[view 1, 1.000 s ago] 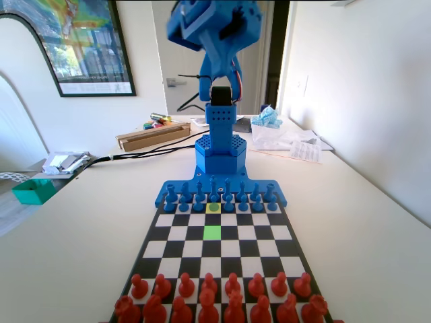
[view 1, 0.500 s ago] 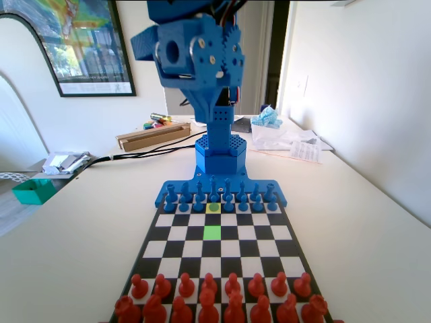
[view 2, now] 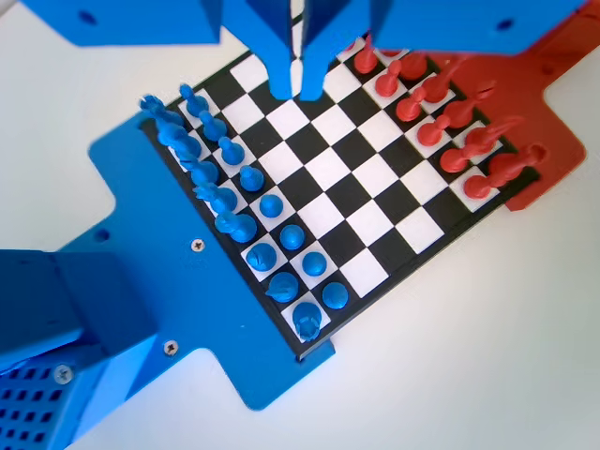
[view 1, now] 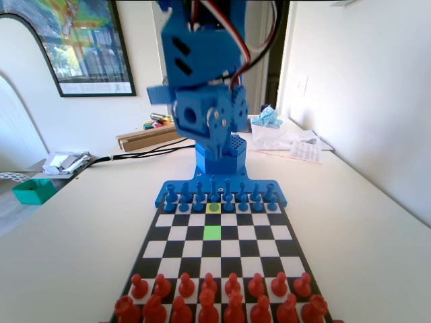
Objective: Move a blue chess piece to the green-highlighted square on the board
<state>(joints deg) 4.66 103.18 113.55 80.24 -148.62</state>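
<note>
Gripper (view 2: 300, 89) above the board (view 2: 375, 225), empty.
Fingers (view 2: 281, 80) nearly together; blue chess piece (view 1: 213, 207) on yellow square; green-highlighted square (view 1: 212, 233) bare.

Home room: framed poster (view 1: 74, 44) on wall, cluttered table (view 1: 81, 222), doorway.

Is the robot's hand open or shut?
Shut, and empty: in the wrist view the hand hangs above the board with only a thin slit between its fingers.

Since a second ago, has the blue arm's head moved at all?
Yes. In the fixed view the gripper end of the arm has come down from the picture's top edge to just above the base tower, nearer the board.
</note>
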